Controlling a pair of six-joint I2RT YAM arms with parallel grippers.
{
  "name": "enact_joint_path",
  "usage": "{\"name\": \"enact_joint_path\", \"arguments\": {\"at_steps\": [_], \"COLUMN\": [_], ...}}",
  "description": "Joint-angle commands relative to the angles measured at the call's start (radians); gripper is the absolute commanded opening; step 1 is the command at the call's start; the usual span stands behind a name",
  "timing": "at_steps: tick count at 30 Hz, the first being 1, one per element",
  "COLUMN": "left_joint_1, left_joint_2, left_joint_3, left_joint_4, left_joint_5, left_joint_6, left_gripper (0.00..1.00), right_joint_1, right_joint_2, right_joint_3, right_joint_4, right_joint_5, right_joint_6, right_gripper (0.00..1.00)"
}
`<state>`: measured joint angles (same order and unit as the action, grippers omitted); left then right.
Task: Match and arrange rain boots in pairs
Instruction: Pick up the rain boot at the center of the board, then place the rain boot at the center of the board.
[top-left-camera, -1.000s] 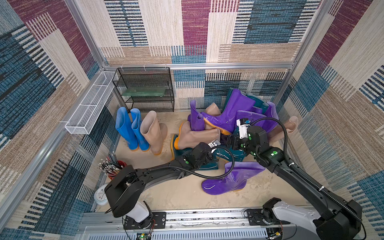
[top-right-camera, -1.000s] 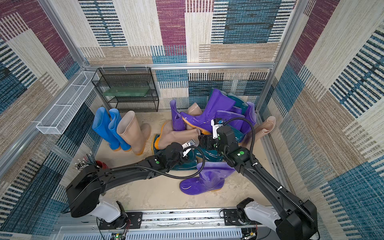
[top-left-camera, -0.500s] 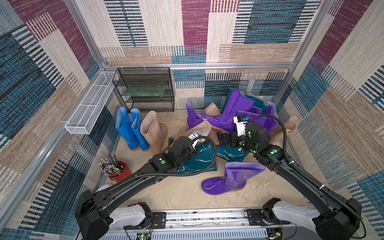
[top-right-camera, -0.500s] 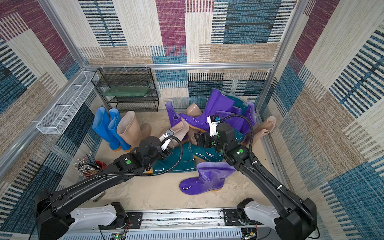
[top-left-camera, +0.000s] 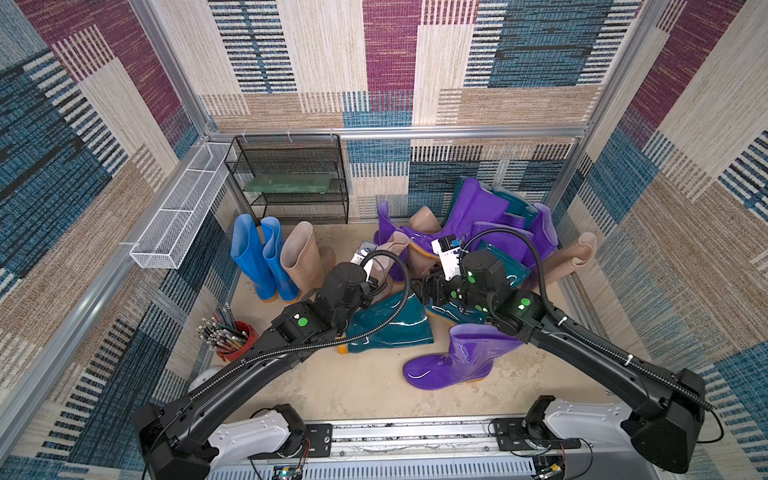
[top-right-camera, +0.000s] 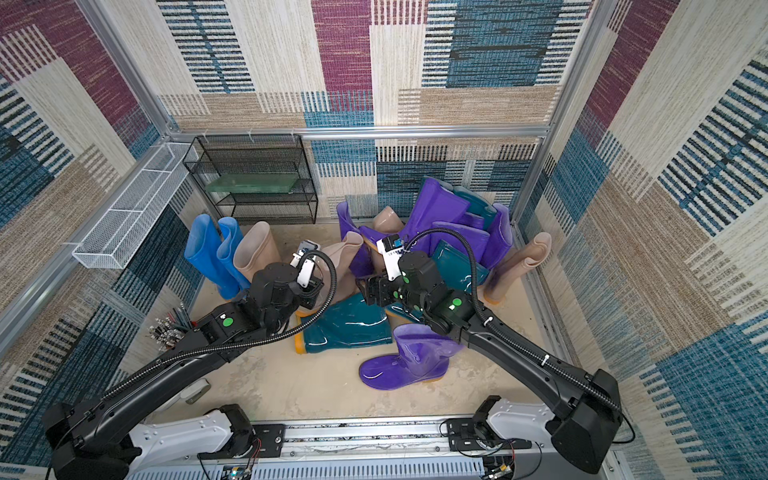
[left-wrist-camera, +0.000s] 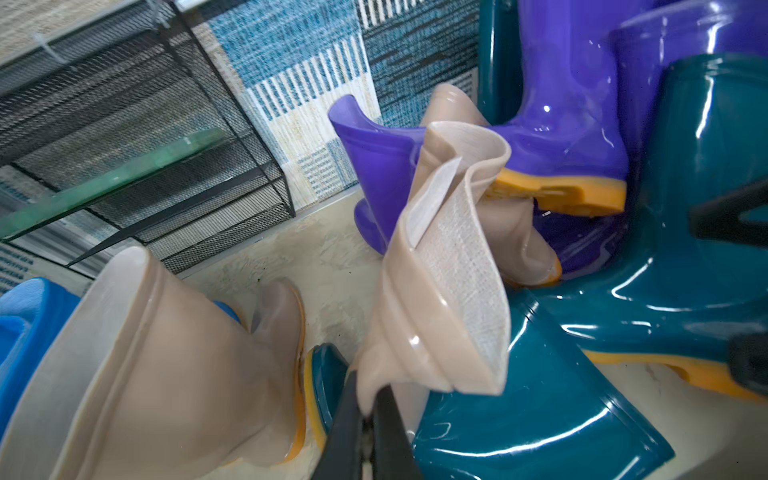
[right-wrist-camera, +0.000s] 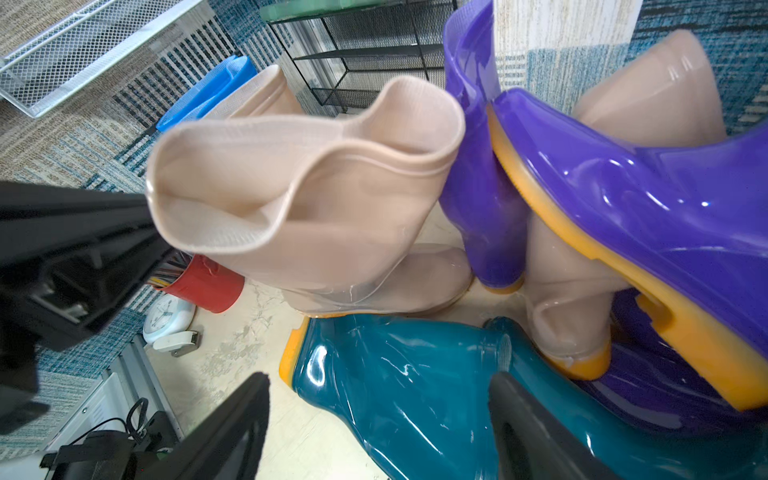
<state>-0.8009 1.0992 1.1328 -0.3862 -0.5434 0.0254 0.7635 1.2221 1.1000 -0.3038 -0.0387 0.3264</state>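
My left gripper (left-wrist-camera: 366, 409) is shut on the cuff of a beige rain boot (left-wrist-camera: 449, 291), and the boot's shaft is pulled up off the floor. In both top views this held boot (top-left-camera: 390, 257) stands left of the boot pile, with the left gripper (top-left-camera: 374, 284) at its near side. The right gripper (right-wrist-camera: 378, 415) is open above a dark teal boot (right-wrist-camera: 399, 399) that lies on its side (top-left-camera: 395, 328). A blue pair (top-left-camera: 257, 257) and a beige boot (top-left-camera: 303, 257) stand at the left. A purple boot (top-left-camera: 457, 357) stands near the front.
Purple, teal and beige boots (top-left-camera: 490, 224) are heaped at the back right, and one beige boot (top-left-camera: 575, 257) leans on the right wall. A black wire rack (top-left-camera: 291, 183) and a white mesh basket (top-left-camera: 178, 212) line the back left. A red pencil cup (top-left-camera: 235, 338) stands left.
My left gripper has moved left and up with the beige boot, lifting its shaft from lying to nearly upright. The right gripper has stayed over the teal boot, jaws slightly narrower.
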Motion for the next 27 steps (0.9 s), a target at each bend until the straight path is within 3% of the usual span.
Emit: {"name": "enact_joint_path", "arguments": {"at_steps": [1, 11, 20, 27], "left_joint_1": [0.007, 0.055, 0.266, 0.362], "left_joint_2": [-0.026, -0.003, 0.082, 0.207], "left_joint_3": [0.066, 0.276, 0.341, 0.423], "left_joint_4": [0.037, -0.069, -0.058, -0.003], "left_joint_5": [-0.047, -0.027, 0.134, 0.222], "left_joint_6": [-0.047, -0.016, -0.085, -0.164], "left_gripper": [0.0, 0.0, 0.0, 0.0], "right_joint_1": [0.026, 0.027, 0.004, -0.024], "right_joint_2": [0.022, 0.095, 0.172, 0.226], "right_joint_3": [0.03, 0.082, 0.151, 0.168], "right_joint_4": [0.043, 0.056, 0.028, 0.032], "right_joint_5": [0.028, 0.024, -0.02, -0.057], "right_joint_6": [0.006, -0.004, 0.0, -0.002], "right_gripper": [0.86, 0.86, 0.85, 0.85]}}
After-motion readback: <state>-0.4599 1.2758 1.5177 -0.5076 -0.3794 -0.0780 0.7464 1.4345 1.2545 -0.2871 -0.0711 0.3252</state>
